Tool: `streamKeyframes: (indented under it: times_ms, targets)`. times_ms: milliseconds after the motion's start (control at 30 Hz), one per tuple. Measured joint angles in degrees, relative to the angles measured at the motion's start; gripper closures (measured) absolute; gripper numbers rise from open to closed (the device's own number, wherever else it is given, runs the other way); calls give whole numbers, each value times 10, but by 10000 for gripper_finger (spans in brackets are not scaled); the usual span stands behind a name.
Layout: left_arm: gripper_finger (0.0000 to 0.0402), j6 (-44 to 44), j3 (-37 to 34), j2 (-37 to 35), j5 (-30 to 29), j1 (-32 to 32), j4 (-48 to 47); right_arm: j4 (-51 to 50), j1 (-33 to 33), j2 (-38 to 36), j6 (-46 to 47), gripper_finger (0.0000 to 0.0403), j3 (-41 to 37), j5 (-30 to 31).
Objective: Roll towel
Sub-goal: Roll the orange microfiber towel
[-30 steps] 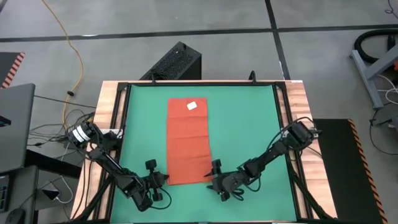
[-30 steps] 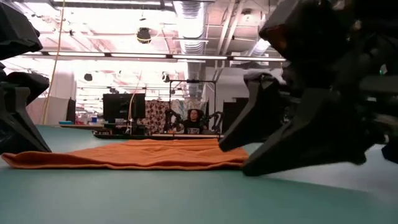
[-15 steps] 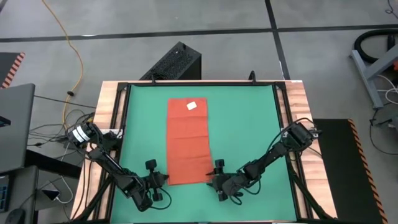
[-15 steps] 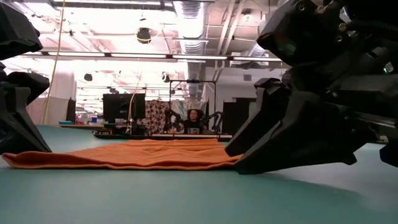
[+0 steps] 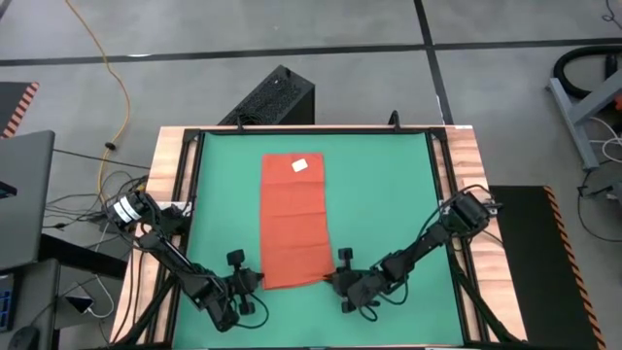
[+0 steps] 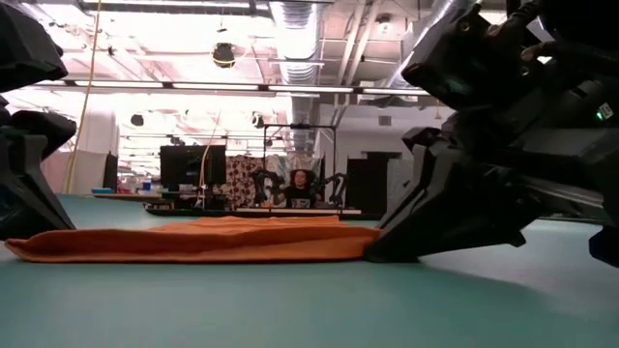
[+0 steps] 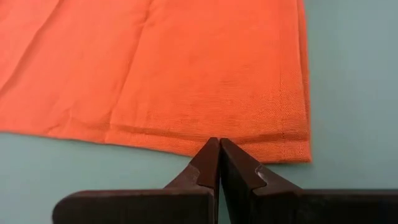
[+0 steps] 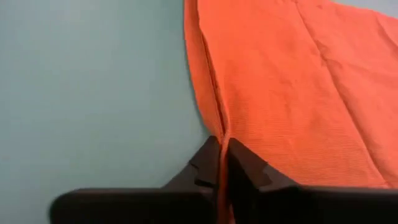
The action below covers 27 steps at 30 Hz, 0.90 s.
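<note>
1. Nearest me, I have both dark two-finger grippers down at the near short edge of the orange-red soft cloth towel (image 5: 294, 222), which lies flat and lengthwise on the green mat (image 5: 389, 194), still unrolled.
2. The right gripper (image 8: 222, 158) has its fingers pressed together on a pinch of the towel's near right corner; in its wrist view a thin ridge of cloth rises between the tips.
3. The left gripper (image 7: 219, 163) has its fingers shut too, tips touching the hem near the other near corner, but I cannot tell whether any cloth is caught between them.
4. To start the roll well, I judge both corners need an equal hold, so I would confirm the left pinch first, then lift both only slightly and carry them forward level, turning the edge over onto the towel so the roll starts tight and straight.
5. The risk I see is one corner slipping free and the roll going skewed.
6. Farther up, the small white tag (image 5: 299, 165) sits near the far end, in the roll's path but harmless.
7. Beyond the mat, the wooden table edge (image 5: 468, 156) and a black box (image 5: 275, 97) on the floor stay clear of the work.
</note>
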Motion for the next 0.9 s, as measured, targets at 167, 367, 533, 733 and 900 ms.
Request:
streamKeyframes:
  times_ms: [167, 367, 533, 733, 900]
  targets:
    - [401, 38, 24, -13, -5, 0, -2, -18, 9, 1, 0, 388, 21, 4]
    - [401, 78, 36, -34, -17, 0, -5, -113, 4, -21, 26, 388, 73, -21]
    - [401, 91, 36, -37, -59, 5, -35, -204, -10, -65, 56, 388, 97, -40]
    - [402, 123, 22, -35, -59, 32, -29, -216, -41, -102, 77, 388, 97, -110]
    - [401, 129, 0, -35, -37, 47, -24, -248, -74, -119, 97, 388, 98, -119]
